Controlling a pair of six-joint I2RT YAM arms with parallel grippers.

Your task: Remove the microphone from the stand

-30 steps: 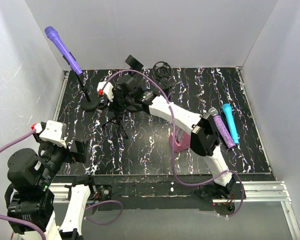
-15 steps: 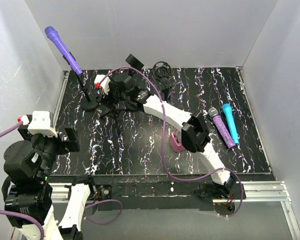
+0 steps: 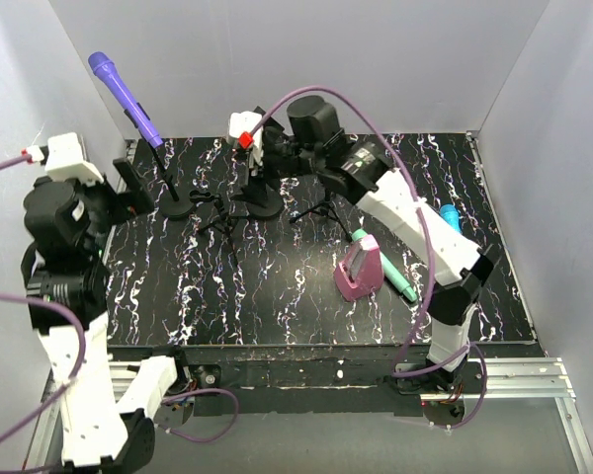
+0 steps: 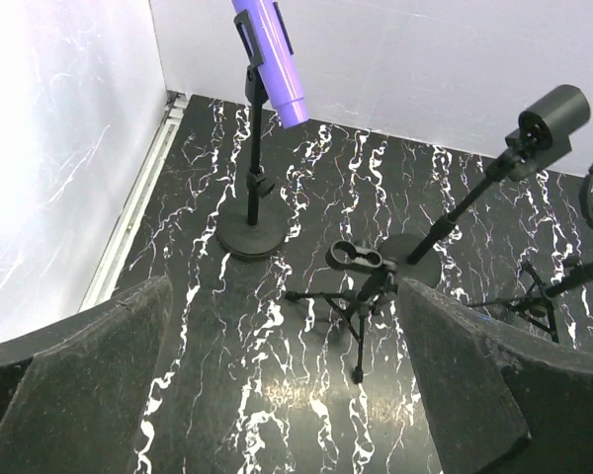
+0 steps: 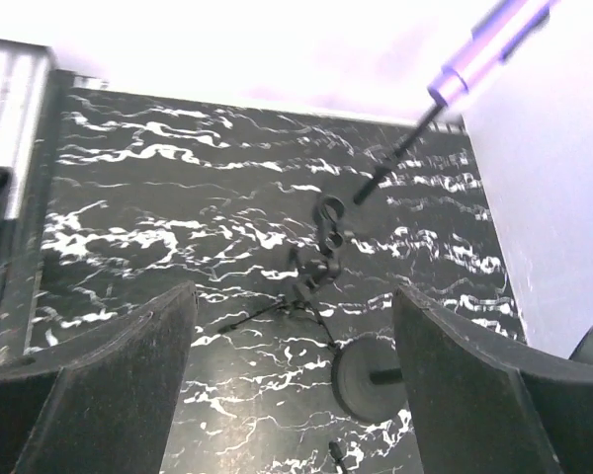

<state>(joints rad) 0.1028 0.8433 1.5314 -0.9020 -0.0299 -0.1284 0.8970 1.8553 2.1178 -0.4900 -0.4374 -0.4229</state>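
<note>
1. The purple mic (image 4: 272, 59) sits tilted in the clip of its stand (image 4: 252, 148), head up and away toward the far-left corner; the stand's round base rests on the counter (image 3: 277, 286) at far left, near the left wall.
2. The left end effector (image 4: 285, 326) is spread wide and holds nothing; it hangs at the left side of the counter and faces the stand, with the stand's base near but apart from its fingers (image 4: 89, 375).
3. The right end effector (image 5: 292, 296) is also spread and empty; its arm reaches over the far middle of the counter; in its wrist view the mic shows blurred at top right, well apart from the fingers.
4. Neither end effector touches the mic or the stand.
5. A small tripod (image 4: 361, 286) with an empty clip stands just right of the stand's base; beyond it a second round-based stand (image 4: 455, 207) leans, topped by a black cylinder; another tripod (image 4: 549, 296) shows at the right edge of the left wrist view.
6. A pink object (image 3: 356, 276) lies right of centre, with a teal mic (image 3: 400, 284) lying just beside it; a blue mic (image 3: 448, 214) lies farther right, partly hidden by the right arm.
</note>
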